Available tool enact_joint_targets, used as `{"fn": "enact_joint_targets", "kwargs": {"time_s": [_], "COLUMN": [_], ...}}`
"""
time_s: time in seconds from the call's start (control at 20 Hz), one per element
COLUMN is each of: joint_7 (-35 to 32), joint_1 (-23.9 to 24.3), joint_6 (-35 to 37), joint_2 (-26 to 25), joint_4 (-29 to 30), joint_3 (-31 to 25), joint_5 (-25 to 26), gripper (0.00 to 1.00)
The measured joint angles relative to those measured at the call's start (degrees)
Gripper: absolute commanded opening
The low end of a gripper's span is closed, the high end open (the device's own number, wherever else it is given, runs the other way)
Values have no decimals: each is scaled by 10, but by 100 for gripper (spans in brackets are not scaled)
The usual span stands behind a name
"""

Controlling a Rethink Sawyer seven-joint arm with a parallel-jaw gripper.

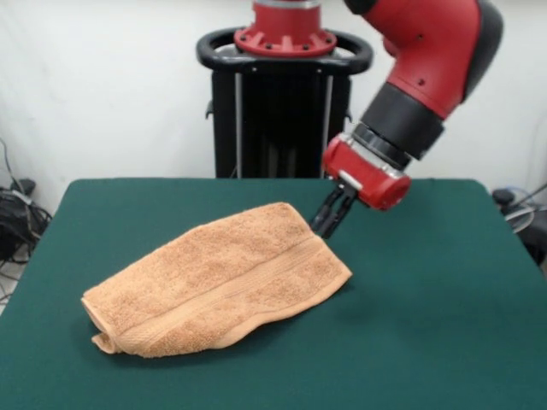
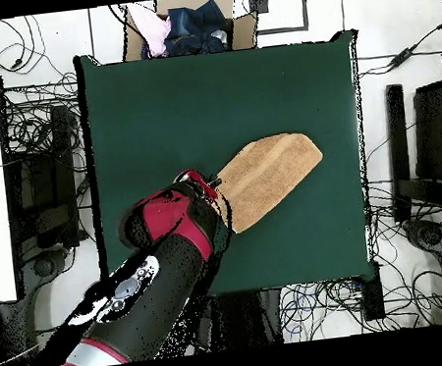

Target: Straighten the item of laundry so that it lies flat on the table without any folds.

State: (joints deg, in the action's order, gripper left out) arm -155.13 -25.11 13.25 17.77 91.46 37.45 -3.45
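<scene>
The towel (image 1: 218, 286) lies near the middle of the green desk (image 1: 444, 325), and it is plainly not flat yet: it is doubled over on itself into a long, rounded wedge, with a thick folded edge running along its near side and a bunched, rolled end at the lower left in the front view. One woven band shows as a stripe running along its length. The red arm (image 1: 427, 60) reaches down at the towel's far right end, and its gripper (image 1: 333, 213) hangs near the upper corner there, the dark fingers (image 1: 326, 215) close together. I cannot tell whether they have pinched the fabric or are only closed above it. From above, the gripper (image 2: 211, 185) is at the towel's end nearest the robot. To my eye the job is barely begun: the top layer has yet to be peeled back and spread, and any remaining creases smoothed out.
</scene>
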Motion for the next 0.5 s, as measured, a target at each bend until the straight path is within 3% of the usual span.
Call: {"fn": "enact_joint_targets", "kwargs": {"time_s": [0.5], "joint_7": [0], "joint_1": [38], "joint_6": [0], "joint_2": [19], "joint_4": [0], "joint_3": [-18], "joint_5": [80], "gripper": [0]}}
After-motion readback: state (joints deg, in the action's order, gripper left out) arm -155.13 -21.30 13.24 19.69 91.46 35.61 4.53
